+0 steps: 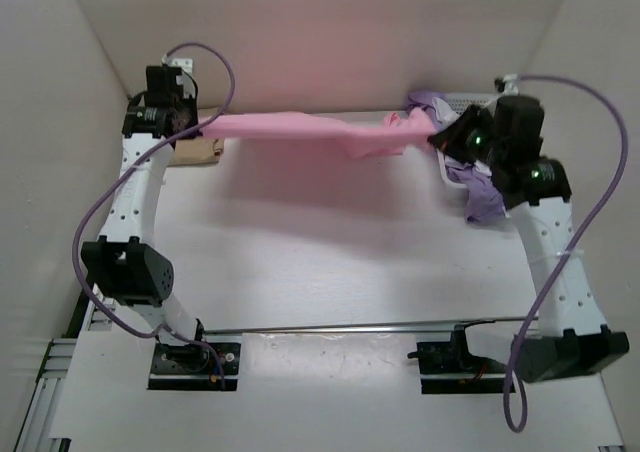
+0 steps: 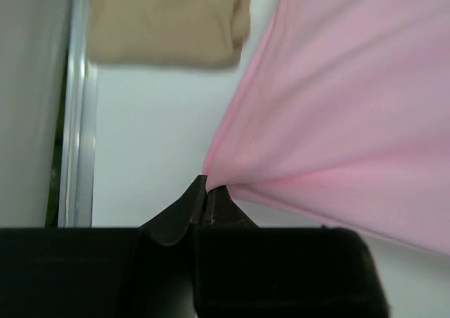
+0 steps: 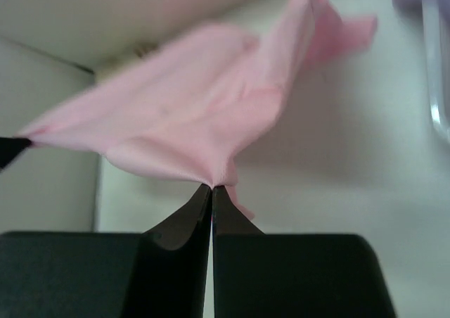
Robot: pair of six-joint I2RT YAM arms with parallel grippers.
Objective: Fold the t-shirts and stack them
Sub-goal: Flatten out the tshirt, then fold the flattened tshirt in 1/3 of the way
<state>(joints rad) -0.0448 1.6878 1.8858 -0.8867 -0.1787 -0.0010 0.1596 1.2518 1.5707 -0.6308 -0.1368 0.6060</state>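
Note:
The pink shirt (image 1: 300, 130) hangs stretched in the air across the back of the table between my two grippers. My left gripper (image 1: 198, 129) is shut on its left end; in the left wrist view (image 2: 205, 184) the pink cloth (image 2: 337, 121) fans out from the tips. My right gripper (image 1: 437, 138) is shut on its right end; in the right wrist view (image 3: 211, 186) the pink cloth (image 3: 183, 121) bunches at the tips. The tan-beige shirt (image 1: 200, 150) lies folded at the back left, also in the left wrist view (image 2: 169, 22). The lavender shirt (image 1: 484, 194) lies heaped at the back right. The white shirt is out of view.
A white mesh basket (image 1: 468, 102) stands at the back right corner, behind my right arm. White walls close in the table at the back and both sides. A metal rail (image 1: 340, 328) runs across the near edge by the arm bases.

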